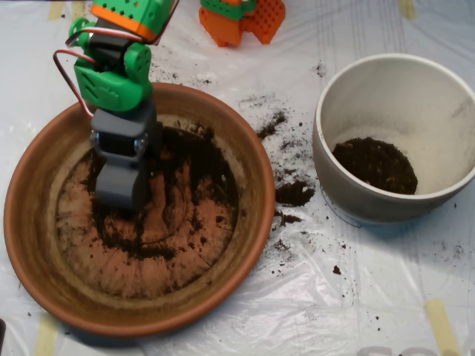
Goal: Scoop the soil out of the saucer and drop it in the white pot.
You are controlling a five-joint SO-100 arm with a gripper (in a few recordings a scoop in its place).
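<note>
The terracotta saucer [44, 245] fills the left half of the overhead view. Dark soil [200, 167] is spread thinly over its floor, thickest toward the upper right, with bare clay showing in the middle. My grey scoop [122, 194] hangs from the green and orange arm [111, 70] and points down into the left part of the saucer, its tip at the soil. The white pot [453, 89] stands at the right, apart from the saucer, with a small heap of soil [375, 165] on its floor.
Spilled soil [293, 193] lies scattered on the clear plastic sheet between saucer and pot. Another arm's orange and green gripper [241, 18] sits at the top edge. Tape strips [441, 322] hold the sheet down.
</note>
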